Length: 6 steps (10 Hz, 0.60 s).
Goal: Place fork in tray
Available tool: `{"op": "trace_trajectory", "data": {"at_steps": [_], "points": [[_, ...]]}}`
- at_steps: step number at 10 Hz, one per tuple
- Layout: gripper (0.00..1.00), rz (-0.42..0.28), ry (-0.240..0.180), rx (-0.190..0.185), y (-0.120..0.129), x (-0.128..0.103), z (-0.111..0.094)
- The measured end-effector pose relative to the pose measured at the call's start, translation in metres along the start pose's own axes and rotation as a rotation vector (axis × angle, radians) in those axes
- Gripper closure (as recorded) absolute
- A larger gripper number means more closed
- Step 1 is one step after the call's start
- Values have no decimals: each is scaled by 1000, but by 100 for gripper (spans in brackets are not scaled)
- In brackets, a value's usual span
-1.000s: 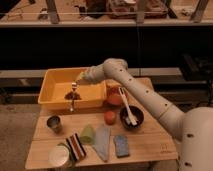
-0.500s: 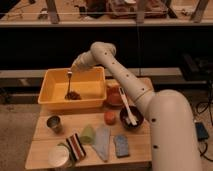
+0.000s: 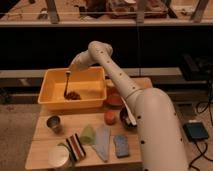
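Note:
The tray (image 3: 95, 76) is a deep yellow-orange bin at the back left of the wooden table. My gripper (image 3: 70, 70) hangs over the tray's left half, at the end of the arm that reaches in from the right. It is shut on the fork (image 3: 66, 83), a slim dark utensil that hangs straight down from it. The fork's lower end is inside the tray, just above a small dark object (image 3: 74, 95) on the tray floor.
A metal cup (image 3: 54, 123) stands in front of the tray. To the right are a red dish (image 3: 114, 100), an orange ball (image 3: 110, 117) and a dark bowl (image 3: 131, 123) with a white utensil. Near the front edge lie a green piece (image 3: 88, 134), grey cloth (image 3: 102, 142), blue sponge (image 3: 121, 145), striped item (image 3: 76, 146) and white can (image 3: 59, 156).
The gripper has carried the fork a short way left over the tray, at about the same height. The arm's elbow has risen.

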State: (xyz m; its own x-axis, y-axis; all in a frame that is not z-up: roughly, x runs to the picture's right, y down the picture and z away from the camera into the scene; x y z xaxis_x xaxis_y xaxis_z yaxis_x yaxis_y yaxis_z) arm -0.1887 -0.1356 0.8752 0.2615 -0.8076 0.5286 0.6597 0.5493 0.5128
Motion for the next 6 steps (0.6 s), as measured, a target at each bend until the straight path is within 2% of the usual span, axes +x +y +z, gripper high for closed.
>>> {"op": "trace_trajectory", "data": {"at_steps": [3, 4, 6], "points": [[98, -97, -50, -34, -7, -11, 21], [91, -114, -59, -39, -8, -13, 26], [69, -139, -75, -39, -12, -18, 39]]}}
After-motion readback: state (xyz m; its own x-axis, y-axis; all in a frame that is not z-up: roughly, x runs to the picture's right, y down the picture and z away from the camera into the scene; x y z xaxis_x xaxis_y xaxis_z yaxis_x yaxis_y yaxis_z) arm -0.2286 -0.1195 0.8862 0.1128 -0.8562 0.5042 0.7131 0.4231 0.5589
